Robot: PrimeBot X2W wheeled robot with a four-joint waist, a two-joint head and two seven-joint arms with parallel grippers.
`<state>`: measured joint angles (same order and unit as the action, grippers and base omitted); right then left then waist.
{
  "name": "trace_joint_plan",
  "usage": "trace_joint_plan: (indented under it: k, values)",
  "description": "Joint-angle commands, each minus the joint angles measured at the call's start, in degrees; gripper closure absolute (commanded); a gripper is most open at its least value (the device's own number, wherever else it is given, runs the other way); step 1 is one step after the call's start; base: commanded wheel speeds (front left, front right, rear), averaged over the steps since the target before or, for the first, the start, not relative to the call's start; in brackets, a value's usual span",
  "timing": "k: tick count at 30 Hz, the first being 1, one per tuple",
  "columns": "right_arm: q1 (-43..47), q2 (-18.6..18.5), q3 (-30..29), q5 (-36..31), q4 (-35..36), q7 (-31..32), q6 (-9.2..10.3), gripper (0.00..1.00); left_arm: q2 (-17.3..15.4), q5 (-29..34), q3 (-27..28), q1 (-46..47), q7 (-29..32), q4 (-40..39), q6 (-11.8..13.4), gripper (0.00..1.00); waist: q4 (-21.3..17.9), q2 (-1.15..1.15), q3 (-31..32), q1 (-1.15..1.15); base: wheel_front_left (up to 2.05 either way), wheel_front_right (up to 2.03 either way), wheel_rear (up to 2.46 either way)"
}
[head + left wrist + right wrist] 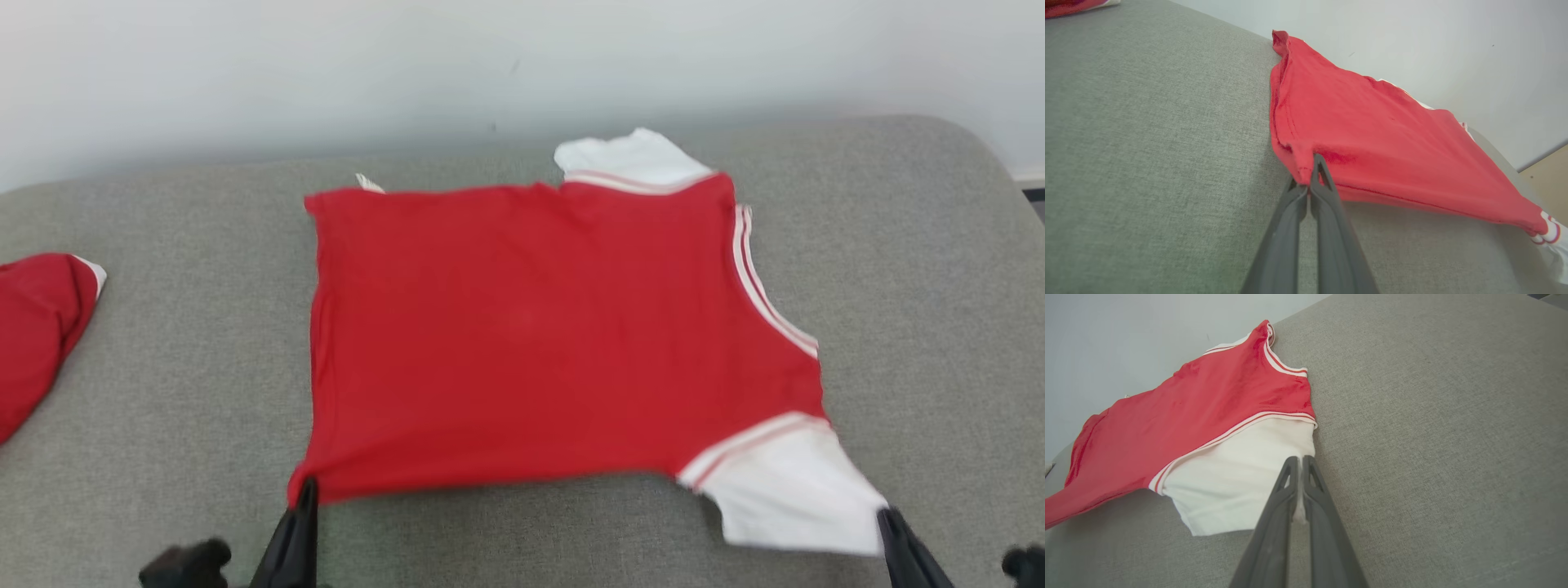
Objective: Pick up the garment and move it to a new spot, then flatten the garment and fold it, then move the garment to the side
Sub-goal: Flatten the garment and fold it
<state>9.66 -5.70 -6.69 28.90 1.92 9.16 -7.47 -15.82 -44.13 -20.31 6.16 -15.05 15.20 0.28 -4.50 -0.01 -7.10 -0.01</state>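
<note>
The garment (539,327) is a red T-shirt with white sleeves and striped trim, spread over a grey cushioned surface (163,408). My left gripper (307,488) is shut on its near left hem corner, and the left wrist view shows the red cloth (1372,139) pinched between the gripper (1312,171) fingers. My right gripper (886,516) is shut on the edge of the near white sleeve (788,490). In the right wrist view that gripper (1300,465) clamps the white sleeve (1237,490). The near edge hangs slightly lifted between the two grips.
Another red garment (37,327) with white trim lies bunched at the left edge of the cushion. A pale wall (490,65) runs close behind the far edge. The cushion's rounded right corner (980,163) drops off to a floor.
</note>
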Motion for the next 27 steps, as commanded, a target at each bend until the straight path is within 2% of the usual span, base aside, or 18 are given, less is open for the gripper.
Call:
trace_joint_plan:
  k: [1,7,14,19,27]
  values:
    - [2.3,0.5,-1.1,0.0,0.6,0.3,-0.03,1.00,0.4,1.0,1.2,-2.1,-0.2,0.9,-0.7,1.00,0.3,0.01,1.2,0.01,0.00,0.00,0.00]
    - [8.4,1.5,-1.9,0.1,2.1,2.2,-0.03,1.00,2.3,2.8,3.4,-6.8,-0.2,2.4,-2.6,1.00,1.2,0.01,2.8,0.01,0.00,0.00,0.00]
    - [11.3,2.3,-0.6,-0.1,2.6,3.0,-0.03,1.00,3.7,5.1,2.6,-8.3,-0.2,3.9,-4.1,1.00,1.9,0.01,3.3,0.01,0.00,0.00,0.00]
    - [8.0,2.3,0.4,0.8,3.3,2.5,-0.04,1.00,4.5,6.6,3.3,-6.9,-0.2,4.1,-4.5,1.00,1.9,0.01,3.3,0.01,0.00,0.00,0.00]
    - [-1.9,-0.2,0.9,2.4,0.8,3.6,-0.04,1.00,4.0,7.7,2.7,-3.0,-0.1,5.0,-5.3,1.00,2.1,0.01,3.3,0.01,0.00,0.00,0.00]
